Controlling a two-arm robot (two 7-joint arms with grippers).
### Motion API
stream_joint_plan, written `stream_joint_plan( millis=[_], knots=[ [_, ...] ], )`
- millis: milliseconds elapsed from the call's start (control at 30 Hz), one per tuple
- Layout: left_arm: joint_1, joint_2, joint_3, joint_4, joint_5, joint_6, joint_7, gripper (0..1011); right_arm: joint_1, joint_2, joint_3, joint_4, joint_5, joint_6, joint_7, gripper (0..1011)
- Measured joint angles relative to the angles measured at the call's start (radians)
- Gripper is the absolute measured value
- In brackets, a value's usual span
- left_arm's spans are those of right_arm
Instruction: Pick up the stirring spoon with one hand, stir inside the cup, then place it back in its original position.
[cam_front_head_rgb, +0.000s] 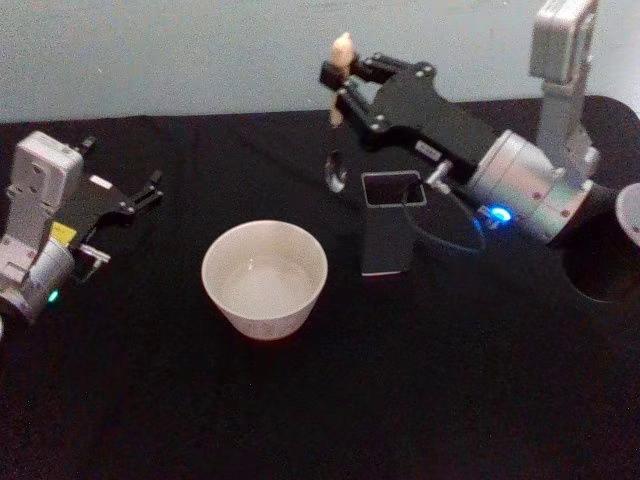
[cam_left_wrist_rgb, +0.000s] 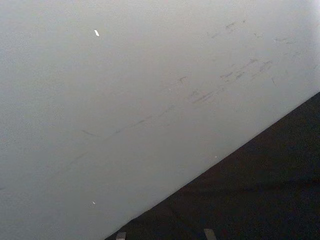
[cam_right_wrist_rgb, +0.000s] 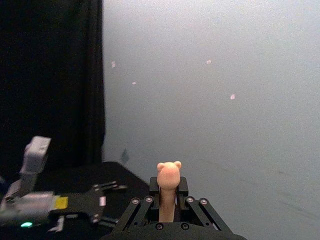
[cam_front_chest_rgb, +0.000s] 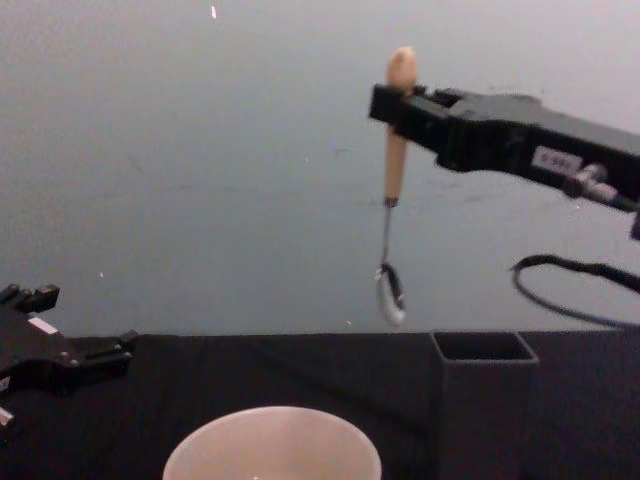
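Surface: matte black cloth table (cam_front_head_rgb: 450, 400) before a plain pale grey wall (cam_front_head_rgb: 150, 50).
Stirring spoon (cam_front_chest_rgb: 396, 165): hangs upright in the air, up and left of the holder; knobbed beige handle, thin metal shaft, shiny bowl lowest.
Right gripper (cam_front_head_rgb: 340, 88): black, clenched on the handle.
Holder (cam_front_head_rgb: 390, 235): dark square open-topped box.
Cup (cam_front_head_rgb: 265, 280): round, smooth cream, left of the holder.
Left gripper (cam_front_head_rgb: 155, 192): idle at the table's left, fingers parted.

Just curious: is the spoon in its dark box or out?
Out. The stirring spoon hangs upright in the air, pinched by the right gripper's fingers, its bowl clear of the holder box.
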Motion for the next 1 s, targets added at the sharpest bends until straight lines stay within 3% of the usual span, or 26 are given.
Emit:
stream_joint_plan(
  millis=[467, 1000],
  knots=[
    [0.0, 0.0, 0.0, 0.0, 0.0, 0.0, 0.0, 1001, 0.01, -0.003, -0.097, 0.018, -0.033, 0.021, 0.062, 210],
    [0.0, 0.0, 0.0, 0.0, 0.0, 0.0, 0.0, 1001, -0.007, -0.01, -0.145, 0.071, -0.045, -0.015, 0.1, 210]
  ],
)
